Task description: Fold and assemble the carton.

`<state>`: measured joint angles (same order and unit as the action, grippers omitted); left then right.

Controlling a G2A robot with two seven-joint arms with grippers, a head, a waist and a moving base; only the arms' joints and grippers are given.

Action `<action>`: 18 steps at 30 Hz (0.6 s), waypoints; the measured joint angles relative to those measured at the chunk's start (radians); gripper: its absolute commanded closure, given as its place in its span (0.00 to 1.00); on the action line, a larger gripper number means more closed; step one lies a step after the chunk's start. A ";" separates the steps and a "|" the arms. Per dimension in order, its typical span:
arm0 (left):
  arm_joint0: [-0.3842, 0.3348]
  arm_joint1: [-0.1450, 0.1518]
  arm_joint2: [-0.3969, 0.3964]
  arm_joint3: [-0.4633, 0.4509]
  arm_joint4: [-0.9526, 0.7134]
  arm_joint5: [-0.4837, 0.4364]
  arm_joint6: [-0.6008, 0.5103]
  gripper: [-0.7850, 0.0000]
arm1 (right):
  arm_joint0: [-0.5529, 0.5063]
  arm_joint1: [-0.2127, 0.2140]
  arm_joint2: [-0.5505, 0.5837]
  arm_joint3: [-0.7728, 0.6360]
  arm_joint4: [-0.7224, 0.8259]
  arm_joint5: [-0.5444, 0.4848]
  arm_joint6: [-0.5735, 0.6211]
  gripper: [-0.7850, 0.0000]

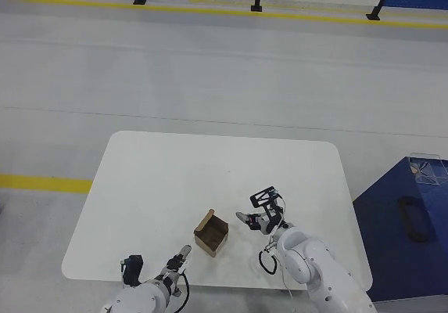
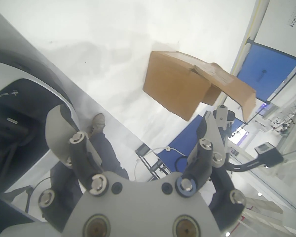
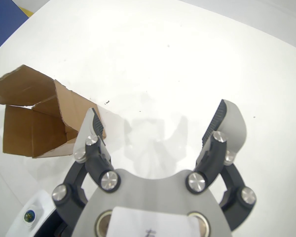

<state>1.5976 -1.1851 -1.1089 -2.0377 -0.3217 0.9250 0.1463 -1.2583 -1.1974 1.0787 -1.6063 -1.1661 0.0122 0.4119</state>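
White counter (image 1: 169, 172) carries the open carton (image 1: 211, 232). Left hand (image 1: 183, 255) and right hand (image 1: 249, 220) flank it, both spread, empty. Brace one wall before folding a flap.

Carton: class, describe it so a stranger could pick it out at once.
Start at the white table. Near its front edge, between the left claw and right claw, sits the carton. It alone is brown: a small open box, one flap raised.

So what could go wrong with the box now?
The carton looks light and nothing holds it, so a nudge from the open left pincer could slide it off the table. The raised flap could crumple if the open right pincer catches it badly.
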 measured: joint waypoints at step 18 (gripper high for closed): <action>-0.131 -0.055 0.112 0.147 -0.001 -0.026 0.083 0.00 | 0.066 -0.029 -0.074 0.094 -0.033 -0.093 -0.102 0.00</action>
<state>1.4669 -1.2403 -0.9967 -1.8905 -0.3224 0.8988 0.2298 -1.1924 -1.2263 1.0042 -1.5127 -1.1991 -0.0807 0.3101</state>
